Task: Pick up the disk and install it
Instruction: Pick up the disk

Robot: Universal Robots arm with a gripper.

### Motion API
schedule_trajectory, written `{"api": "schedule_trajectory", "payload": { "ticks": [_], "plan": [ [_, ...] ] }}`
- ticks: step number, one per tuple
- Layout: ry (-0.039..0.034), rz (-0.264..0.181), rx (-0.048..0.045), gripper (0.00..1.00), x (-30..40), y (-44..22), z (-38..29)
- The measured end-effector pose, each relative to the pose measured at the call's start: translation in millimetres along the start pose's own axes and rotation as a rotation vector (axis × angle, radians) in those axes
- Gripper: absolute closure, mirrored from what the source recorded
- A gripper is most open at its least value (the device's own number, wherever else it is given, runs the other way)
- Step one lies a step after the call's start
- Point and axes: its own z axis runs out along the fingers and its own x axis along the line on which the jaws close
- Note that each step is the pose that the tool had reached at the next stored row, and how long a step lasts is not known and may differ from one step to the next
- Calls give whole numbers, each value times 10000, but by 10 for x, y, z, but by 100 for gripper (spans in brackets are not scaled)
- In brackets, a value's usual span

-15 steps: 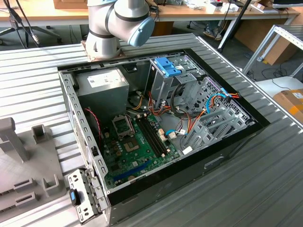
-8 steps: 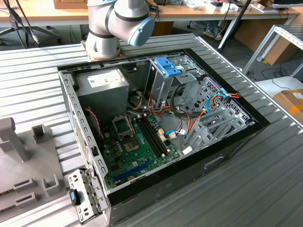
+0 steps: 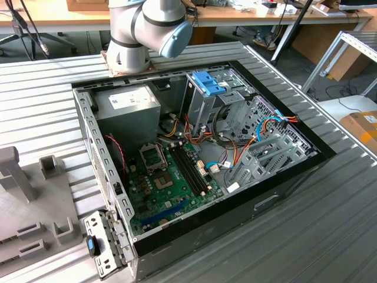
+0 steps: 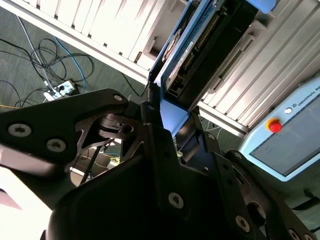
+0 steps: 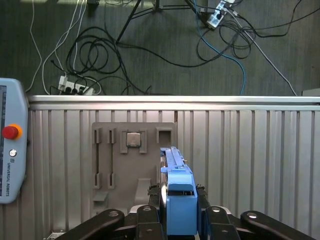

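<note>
Between the black fingers [image 5: 151, 216] of the gripper [image 5: 179, 218] the disk [image 5: 174, 172] is sitting clamped, the jaws closing on its two faces just behind the blue end tab [image 5: 180, 200]. In the first wrist view it is showing edge-on, bright blue rail toward the camera. In the second wrist view the gripper [image 4: 170, 131] is pinching the same disk [image 4: 212, 42], whose black body and blue frame are running away from the fingers [image 4: 159, 150]. Behind the disk in the first wrist view a gray fixture plate [image 5: 112, 150] is lying on the ribbed metal table [image 5: 250, 160], holding a small square chip [image 5: 133, 139] in one of its slots; the disk is not touching the plate. A pale blue teach pendant [image 5: 11, 165] with a red button [image 5: 10, 132] is resting at the table's edge, and loose cables [image 5: 125, 47] are trailing over the floor beyond. At the upper middle of the exterior view the arm's base [image 3: 141, 32] is standing behind the open computer case [image 3: 283, 191]. Inside, a green motherboard [image 3: 171, 186] is lying flat, a gray power supply [image 3: 126, 109] is sitting toward the exterior view's left, and a tall silver cage [image 3: 203, 109] is carrying a blue clip [image 3: 208, 82].
</note>
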Motion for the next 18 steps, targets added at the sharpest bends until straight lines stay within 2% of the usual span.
{"api": "schedule_trajectory", "payload": {
  "ticks": [9,18],
  "plan": [
    [0,0,1,64,-6,-120,0],
    [0,0,0,64,-17,-305,1]
  ]
}}
